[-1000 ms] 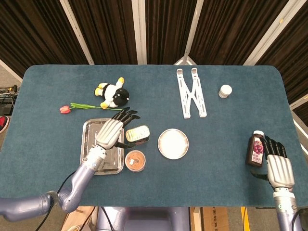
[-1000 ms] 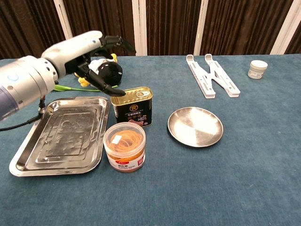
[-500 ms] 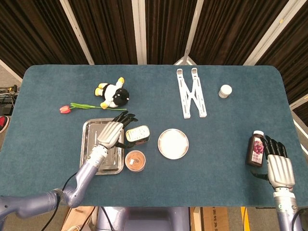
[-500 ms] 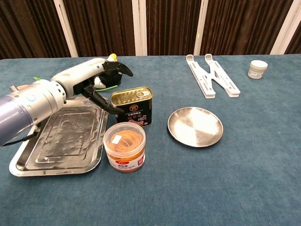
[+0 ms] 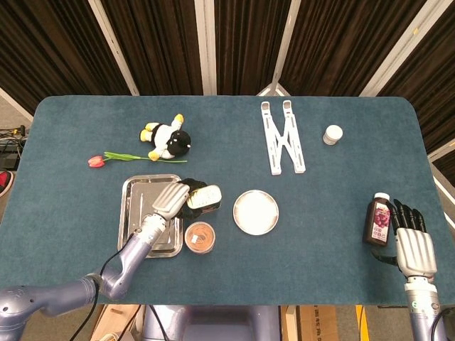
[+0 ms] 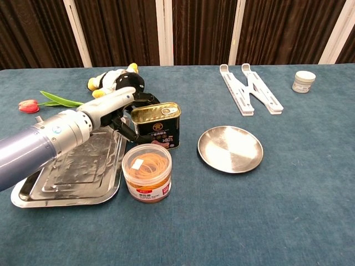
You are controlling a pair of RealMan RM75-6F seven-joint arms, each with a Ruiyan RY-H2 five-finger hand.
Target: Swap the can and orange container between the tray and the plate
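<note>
The left arm reaches in low from seven o'clock, its silver forearm lying across the tray (image 5: 135, 213) (image 6: 66, 183). The left hand (image 5: 173, 200) (image 6: 113, 108) sits palm-down at the tray's three o'clock edge, its dark fingers (image 6: 128, 128) curled against the near-left side of the can (image 5: 203, 198) (image 6: 156, 125). They touch the can, but whether they truly clasp it I cannot tell.

The can is a squat, rounded-corner tin with a gold pull-tab lid and a black label, standing upright on the table (image 5: 320, 206) (image 6: 288, 210) between the tray and the plate (image 5: 255, 212) (image 6: 230, 148). The orange container (image 5: 200, 236) (image 6: 147, 173) stands at the can's six o'clock, just beside it: a clear tub with a clear lid, orange contents and a red-and-white label. It too is on the table, just off the tray's corner. The round steel plate lies at the can's three o'clock, near it, with nothing on it.

Far over at four o'clock, the right hand (image 5: 411, 238) hovers palm-down at the table edge, fingers extended and holding nothing, just beside a dark bottle (image 5: 377, 219).
</note>
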